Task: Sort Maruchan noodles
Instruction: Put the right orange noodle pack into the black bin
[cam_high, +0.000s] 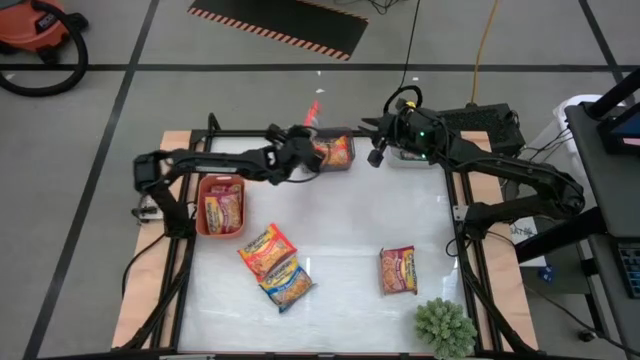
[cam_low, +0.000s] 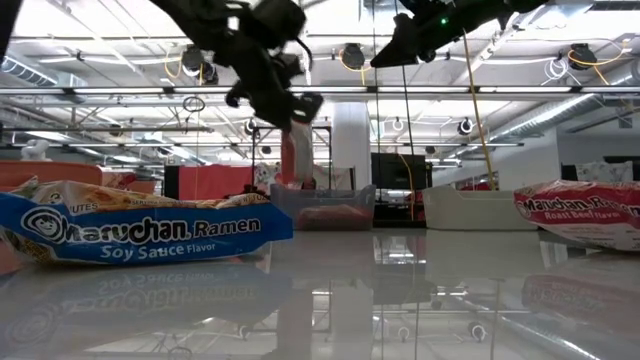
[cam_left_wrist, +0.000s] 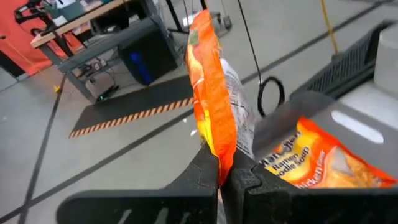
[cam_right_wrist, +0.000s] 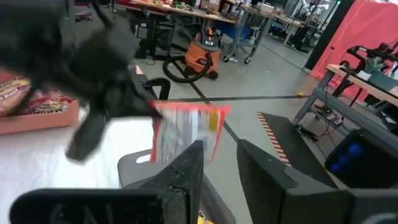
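My left gripper (cam_high: 298, 146) (cam_left_wrist: 225, 175) is at the table's far edge, shut on an orange Maruchan packet (cam_high: 313, 110) (cam_low: 297, 155) above the grey bin (cam_high: 338, 163). That bin holds one orange chicken packet (cam_left_wrist: 314, 163). The red bin (cam_high: 221, 232) holds more packets (cam_high: 223, 208). Three packets lie flat on the table: an orange-red one (cam_high: 264, 249), a blue soy sauce one (cam_high: 287, 285) (cam_low: 150, 232), and a red-trimmed roast beef one (cam_high: 398, 270) (cam_low: 585, 212). My right gripper (cam_high: 378, 150) (cam_right_wrist: 219, 163) hangs open and empty over the white bin (cam_high: 410, 158). My left gripper pinches the orange packet between its two fingers at one end (cam_left_wrist: 217, 149), coming slanting from above and from the table's left. The packet is lifted clear, reaches on past the fingertips and shows below them over the grey bin in the low view.
A green plant (cam_high: 445, 326) stands at the table's near right corner. Three bins stand at the far and left sides: red, grey, and white (cam_low: 480, 208). Bare glossy tabletop (cam_high: 340, 235) lies between the bins and the loose packets.
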